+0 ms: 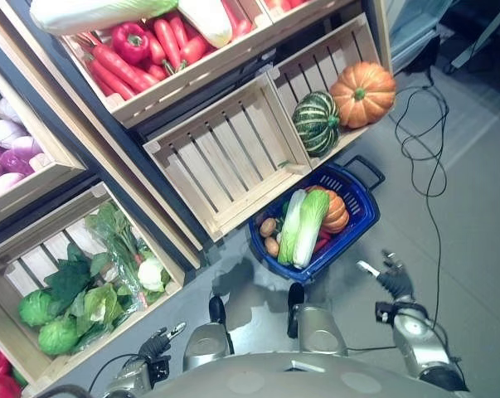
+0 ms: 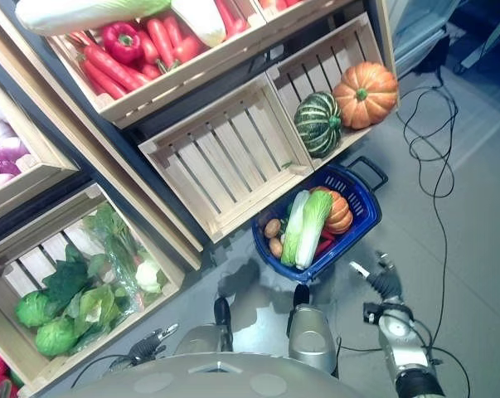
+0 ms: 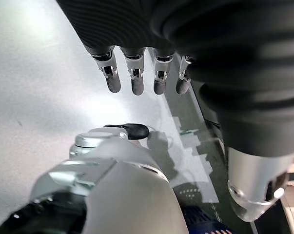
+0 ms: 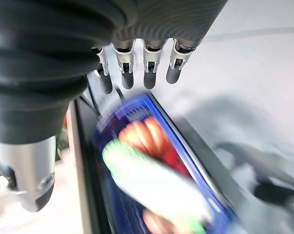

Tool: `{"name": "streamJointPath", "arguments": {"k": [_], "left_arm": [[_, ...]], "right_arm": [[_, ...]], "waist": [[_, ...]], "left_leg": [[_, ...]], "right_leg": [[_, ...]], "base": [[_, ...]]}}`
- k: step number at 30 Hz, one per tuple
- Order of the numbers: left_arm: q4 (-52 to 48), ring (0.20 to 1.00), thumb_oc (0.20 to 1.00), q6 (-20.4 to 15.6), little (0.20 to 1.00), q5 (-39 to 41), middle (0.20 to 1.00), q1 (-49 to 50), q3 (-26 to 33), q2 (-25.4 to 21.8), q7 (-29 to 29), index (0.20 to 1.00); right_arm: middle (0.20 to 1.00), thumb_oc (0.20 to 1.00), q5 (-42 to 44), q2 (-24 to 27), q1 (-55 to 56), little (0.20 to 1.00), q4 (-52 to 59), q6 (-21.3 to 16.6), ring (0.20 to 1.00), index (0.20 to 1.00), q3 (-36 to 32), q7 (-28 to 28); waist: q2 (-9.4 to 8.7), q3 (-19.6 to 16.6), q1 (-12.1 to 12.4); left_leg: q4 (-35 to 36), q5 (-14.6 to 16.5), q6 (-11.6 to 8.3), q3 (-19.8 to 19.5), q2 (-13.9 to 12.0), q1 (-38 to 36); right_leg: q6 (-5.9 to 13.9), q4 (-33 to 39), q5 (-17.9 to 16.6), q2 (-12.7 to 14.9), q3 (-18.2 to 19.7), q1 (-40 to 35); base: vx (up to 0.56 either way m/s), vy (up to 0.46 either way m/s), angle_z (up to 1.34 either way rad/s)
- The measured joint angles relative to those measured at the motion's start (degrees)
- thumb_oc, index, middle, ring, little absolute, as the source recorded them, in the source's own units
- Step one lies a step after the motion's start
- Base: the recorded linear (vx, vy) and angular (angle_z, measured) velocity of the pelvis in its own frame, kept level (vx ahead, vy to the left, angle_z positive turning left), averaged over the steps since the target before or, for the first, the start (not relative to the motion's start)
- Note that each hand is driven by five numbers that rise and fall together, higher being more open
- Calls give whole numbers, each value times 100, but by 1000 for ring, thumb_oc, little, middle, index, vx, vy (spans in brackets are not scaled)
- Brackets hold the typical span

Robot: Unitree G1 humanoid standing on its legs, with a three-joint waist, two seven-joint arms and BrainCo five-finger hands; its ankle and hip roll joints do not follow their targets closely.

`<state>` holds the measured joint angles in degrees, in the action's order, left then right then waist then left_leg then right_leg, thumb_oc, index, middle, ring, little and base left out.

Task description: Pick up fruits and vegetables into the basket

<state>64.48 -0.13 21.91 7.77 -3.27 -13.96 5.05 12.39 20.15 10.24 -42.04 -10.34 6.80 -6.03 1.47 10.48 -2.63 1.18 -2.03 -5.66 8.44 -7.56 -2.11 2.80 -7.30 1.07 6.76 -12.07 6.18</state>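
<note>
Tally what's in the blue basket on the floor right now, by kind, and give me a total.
In the blue basket, what shows from above:
Napa cabbage: 2
Orange pumpkin: 1
Brown potatoes: 2
Red item, mostly hidden under the cabbage: at least 1, kind unclear
Total: at least 6 visible

Both hands hold nothing.

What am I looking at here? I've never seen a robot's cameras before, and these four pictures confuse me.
Two pictures come from the head of a humanoid robot, looking down; two come from cameras on its wrists. It stands before wooden crates of produce. A blue basket on the floor holds two cabbages, a small orange pumpkin and potatoes. The crate above it holds a green squash and a large pumpkin. The left hand and the right hand hang low with straight fingers, holding nothing. The right wrist view looks down onto the basket.
</note>
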Motion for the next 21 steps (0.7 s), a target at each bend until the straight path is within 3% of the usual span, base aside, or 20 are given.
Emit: {"name": "streamJointPath", "arguments": {"k": [3, 12, 21], "left_arm": [[214, 1000, 1000, -5, 1000, -128, 1000, -64, -150, 12, -14, 1000], [443, 1000, 1000, -132, 1000, -179, 1000, -300, -370, 42, 99, 1000], [474, 1000, 1000, -178, 1000, -159, 1000, -340, -375, 282, 333, 1000]], "right_arm": [[1000, 1000, -13, -233, -82, 1000, -898, 76, 1000, 1000, 365, 563], [1000, 1000, 87, -450, -525, 1000, -2371, 149, 1000, 1000, 522, 1185], [1000, 1000, 665, -520, -542, 1000, -2761, 613, 1000, 1000, 372, 1835]], "waist": [[23, -232, 116], [37, -508, 259], [61, -586, 254]], "left_leg": [[109, 2, 21, -2, 17, -158], [212, 4, 46, 2, 63, -407], [335, -7, 37, 79, 68, -641]], "right_leg": [[39, 345, -156, -25, -43, -290], [106, 942, -400, -43, -102, -763], [120, 1210, -513, -80, -108, -1052]], "base": [[4, 19, 2], [-31, 44, 2], [-16, 18, -2]]}}
